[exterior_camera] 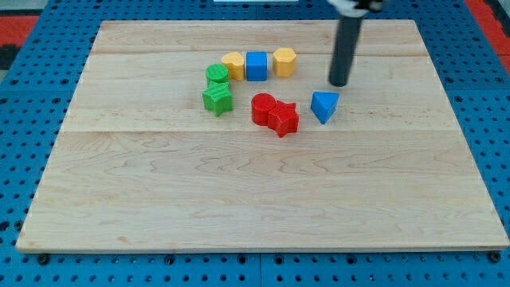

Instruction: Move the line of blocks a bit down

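Board (263, 199): pale wood, visible grain running lengthwise, 2 plank seams, matt finish, smooth. Surrounding bench surface (32, 263): blue, perforated with regular holes, dull sheen; material cannot be confirmed.

Rod: dark, smooth, slight satin sheen, metal or plastic not determinable; my tip (339, 84) matches.

Blocks: all look like moulded plastic, solid colour, low gloss. Green star (217, 99) and green round block (217, 75) show smooth top faces. Blue cube (256, 65), blue triangle (323, 104), 2 yellow blocks (284, 60) and 2 red blocks (275, 112) appear smooth-faced.
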Robot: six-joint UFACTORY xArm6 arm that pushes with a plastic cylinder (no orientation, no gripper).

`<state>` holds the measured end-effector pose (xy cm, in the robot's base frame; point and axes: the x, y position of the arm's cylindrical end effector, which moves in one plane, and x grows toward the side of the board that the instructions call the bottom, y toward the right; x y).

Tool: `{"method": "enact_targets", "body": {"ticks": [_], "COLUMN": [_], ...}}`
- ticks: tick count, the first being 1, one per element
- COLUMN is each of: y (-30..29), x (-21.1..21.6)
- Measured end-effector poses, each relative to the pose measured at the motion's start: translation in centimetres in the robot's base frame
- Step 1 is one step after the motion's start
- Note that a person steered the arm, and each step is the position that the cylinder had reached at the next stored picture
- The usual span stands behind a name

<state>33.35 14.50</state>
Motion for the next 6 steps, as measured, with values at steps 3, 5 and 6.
{"method": "enact_targets", "body": {"ticks": [3, 5, 6], "y": [-6.9, -6.0, -9.3], "x": [-3.0, -6.3, -5.5]}}
